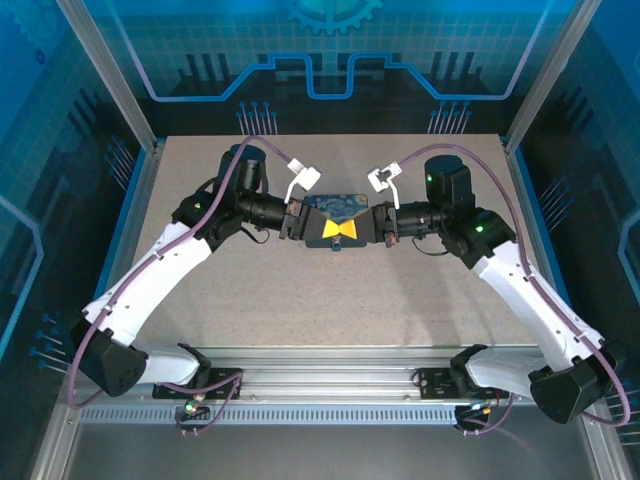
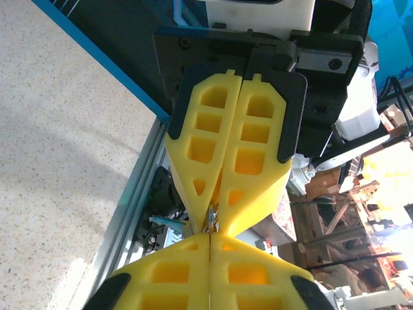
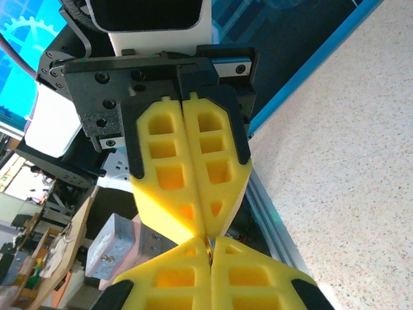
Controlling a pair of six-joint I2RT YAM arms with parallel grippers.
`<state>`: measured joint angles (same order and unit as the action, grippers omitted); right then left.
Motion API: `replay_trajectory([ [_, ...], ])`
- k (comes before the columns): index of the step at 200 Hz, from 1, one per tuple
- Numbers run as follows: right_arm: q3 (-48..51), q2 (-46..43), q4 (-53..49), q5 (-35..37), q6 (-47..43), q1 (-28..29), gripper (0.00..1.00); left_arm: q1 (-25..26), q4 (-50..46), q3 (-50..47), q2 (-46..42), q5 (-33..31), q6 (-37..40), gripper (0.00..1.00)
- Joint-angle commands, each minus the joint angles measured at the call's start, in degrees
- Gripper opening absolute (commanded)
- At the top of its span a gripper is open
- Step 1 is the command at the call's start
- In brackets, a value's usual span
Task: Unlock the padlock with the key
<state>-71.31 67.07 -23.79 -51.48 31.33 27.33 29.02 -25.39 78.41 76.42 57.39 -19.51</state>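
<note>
Centrally, above the speckled surface (image 1: 250,290), the left arm (image 1: 150,280) and right arm (image 1: 520,280) meet tip to tip. A blue patterned box, apparently with the padlock at its front edge, shows just behind that meeting point; whether it rests on the surface I cannot tell. The left tool (image 2: 210,240) has its yellow fingers (image 2: 168,278) pressed together. The right tool (image 3: 210,244) is likewise closed, nipping a thin grey sliver, seemingly the key (image 2: 210,218), at its tips.
</note>
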Motion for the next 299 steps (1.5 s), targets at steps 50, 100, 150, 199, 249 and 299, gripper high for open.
replay_trajectory([
  [50, -2.8, -2.4, -6.4, 8.4, -6.7, -0.1, 0.0, -6.1, 6.2, -3.0, -4.4, -4.6, -9.0, 0.56],
  [100, -3.6, -2.3, -9.9, 27.6, -15.0, 3.9, 0.0, -6.6, 9.4, -5.0, -3.8, -12.3, -18.3, 0.74],
  [150, -1.9, -0.9, -4.4, 55.9, -28.1, 12.4, 0.0, -7.0, 14.4, -6.1, -0.6, -15.9, -32.4, 0.75],
  [199, 9.8, -4.9, 22.6, 71.1, -46.0, 17.9, 0.0, -7.0, 22.9, -6.3, 3.0, -16.2, -47.4, 0.77],
  [249, 15.8, -5.2, 36.7, 72.7, -57.5, 21.2, 0.0, -6.1, 32.6, -6.6, 5.0, -13.6, -58.7, 0.79],
  [299, 17.2, -4.8, 41.9, 74.3, -61.4, 23.2, 0.0, -4.8, 34.5, -6.1, 6.2, -12.2, -61.9, 0.75],
])
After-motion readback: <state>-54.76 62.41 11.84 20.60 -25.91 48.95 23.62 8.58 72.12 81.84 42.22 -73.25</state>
